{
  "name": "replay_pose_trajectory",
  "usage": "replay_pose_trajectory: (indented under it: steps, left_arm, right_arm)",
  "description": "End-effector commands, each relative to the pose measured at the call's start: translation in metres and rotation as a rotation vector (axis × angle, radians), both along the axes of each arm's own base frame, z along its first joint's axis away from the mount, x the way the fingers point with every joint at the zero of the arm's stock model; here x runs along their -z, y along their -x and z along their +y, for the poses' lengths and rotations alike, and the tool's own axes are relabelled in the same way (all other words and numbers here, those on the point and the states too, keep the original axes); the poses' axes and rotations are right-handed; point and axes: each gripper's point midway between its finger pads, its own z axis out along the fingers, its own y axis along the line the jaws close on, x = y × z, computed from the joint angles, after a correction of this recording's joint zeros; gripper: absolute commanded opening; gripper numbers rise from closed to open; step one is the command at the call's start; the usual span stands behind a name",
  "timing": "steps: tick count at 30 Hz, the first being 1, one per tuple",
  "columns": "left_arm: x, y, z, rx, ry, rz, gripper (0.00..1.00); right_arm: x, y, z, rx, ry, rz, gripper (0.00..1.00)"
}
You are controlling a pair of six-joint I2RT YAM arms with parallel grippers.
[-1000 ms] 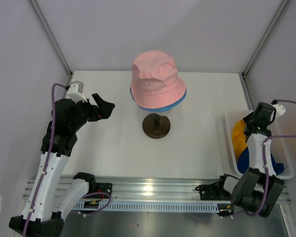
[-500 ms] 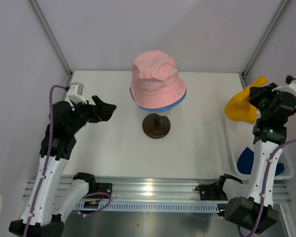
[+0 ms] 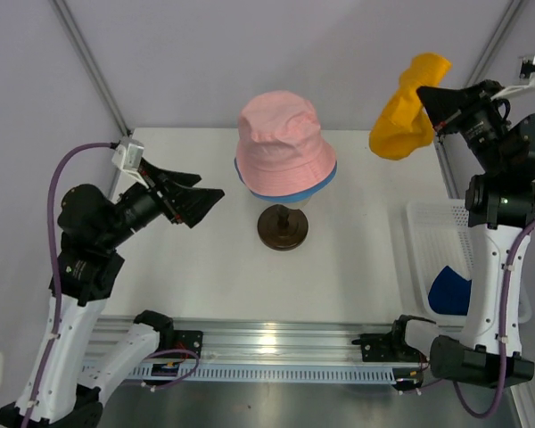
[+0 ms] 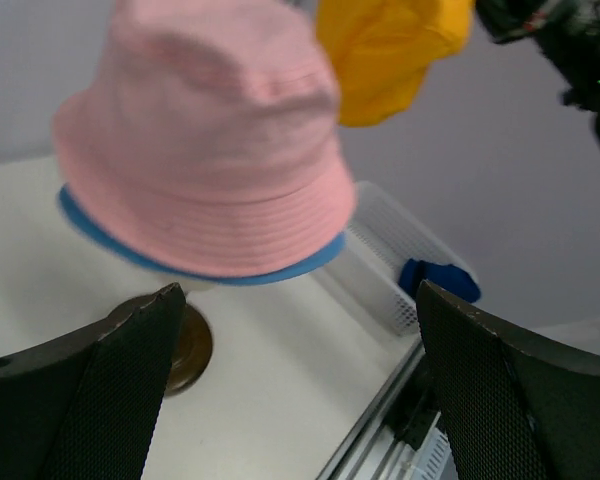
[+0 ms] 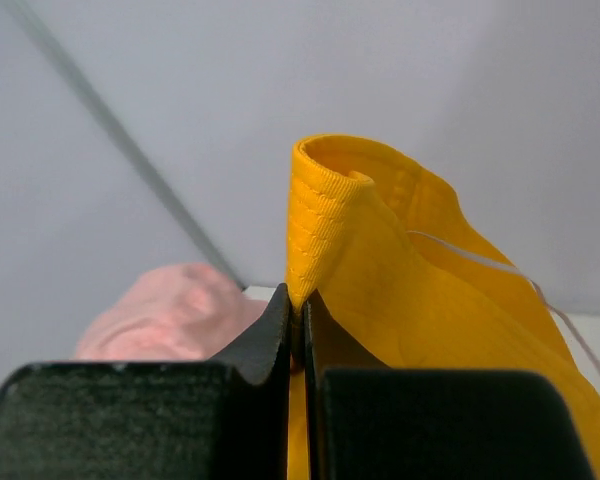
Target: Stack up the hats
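Two hats sit stacked on the stand: pink hat over light blue hat. Right gripper pinches the yellow hat high at far right. Left gripper fingers spread wide. Navy hat lies in basket.

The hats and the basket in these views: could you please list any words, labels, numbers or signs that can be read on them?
None: no readable text shows on the pink hat, the yellow-orange hat or the white basket.
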Motion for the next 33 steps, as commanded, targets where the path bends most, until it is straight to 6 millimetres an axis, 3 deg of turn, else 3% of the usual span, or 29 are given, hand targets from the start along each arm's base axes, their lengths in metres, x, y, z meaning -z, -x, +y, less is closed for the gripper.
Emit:
replay_pose_trajectory:
  steps: [1, 3, 4, 5, 6, 8, 9, 10, 13, 14, 15, 16, 18, 19, 21, 25, 29, 32, 33]
  left_arm:
    - [-0.066, 0.034, -0.019, 0.142, 0.064, -0.219, 1.0]
    - [-0.091, 0.051, -0.036, 0.244, 0.075, -0.293, 0.99]
    - [-0.093, 0.049, -0.043, 0.265, 0.057, -0.313, 1.0]
    - [-0.092, 0.041, -0.058, 0.307, 0.044, -0.294, 1.0]
    - [-0.112, 0.046, -0.06, 0.329, 0.055, -0.332, 0.99]
    - [-0.108, 0.026, -0.077, 0.337, 0.041, -0.291, 0.99]
    - [-0.127, 0.025, -0.075, 0.3, 0.042, -0.339, 0.99]
    - [-0.129, 0.02, -0.079, 0.296, 0.032, -0.346, 0.99]
    - [-0.161, 0.02, -0.091, 0.297, 0.04, -0.444, 1.0]
    - [-0.164, 0.019, -0.098, 0.305, 0.045, -0.454, 1.0]
    - [-0.161, 0.007, -0.107, 0.296, 0.034, -0.445, 0.99]
    - [-0.179, 0.009, -0.107, 0.282, 0.054, -0.477, 0.99]
    - [-0.169, -0.011, -0.126, 0.28, 0.024, -0.449, 1.0]
    - [-0.18, -0.012, -0.126, 0.263, 0.032, -0.474, 0.99]
    - [-0.18, -0.018, -0.137, 0.245, 0.0, -0.509, 0.99]
    - [-0.167, -0.043, -0.157, 0.163, -0.11, -0.573, 1.0]
    - [-0.156, -0.041, -0.169, 0.184, -0.17, -0.622, 0.99]
    - [-0.152, -0.039, -0.173, 0.2, -0.183, -0.648, 0.93]
    - [-0.148, -0.037, -0.175, 0.218, -0.191, -0.657, 0.87]
  right_arm:
    - [-0.059, 0.032, 0.043, -0.183, 0.045, -0.158, 0.0]
    - [-0.062, 0.028, 0.056, -0.273, 0.013, -0.127, 0.0]
    - [-0.084, 0.039, 0.063, -0.31, 0.016, -0.194, 0.0]
    - [-0.091, 0.042, 0.067, -0.349, -0.017, -0.192, 0.0]
    - [-0.09, 0.038, 0.071, -0.387, -0.024, -0.183, 0.0]
    - [-0.112, 0.053, 0.081, -0.443, -0.024, -0.238, 0.0]
    - [-0.113, 0.053, 0.087, -0.489, -0.028, -0.224, 0.0]
    - [-0.127, 0.069, 0.095, -0.531, -0.015, -0.267, 0.0]
    - [-0.135, 0.092, 0.123, -0.665, -0.006, -0.284, 0.0]
    - [-0.136, 0.098, 0.13, -0.696, -0.005, -0.286, 0.0]
    - [-0.136, 0.101, 0.135, -0.719, -0.006, -0.284, 0.0]
    - [-0.136, 0.107, 0.144, -0.757, -0.013, -0.284, 0.0]
    - [-0.139, 0.112, 0.15, -0.77, -0.032, -0.292, 0.0]
    - [-0.14, 0.112, 0.153, -0.781, -0.038, -0.292, 0.0]
    - [-0.144, 0.117, 0.159, -0.804, -0.05, -0.298, 0.0]
    - [-0.15, 0.12, 0.167, -0.843, -0.07, -0.288, 0.0]
    - [-0.15, 0.113, 0.174, -0.863, -0.084, -0.269, 0.0]
    - [-0.149, 0.111, 0.177, -0.872, -0.094, -0.26, 0.0]
    - [-0.148, 0.108, 0.179, -0.874, -0.099, -0.257, 0.0]
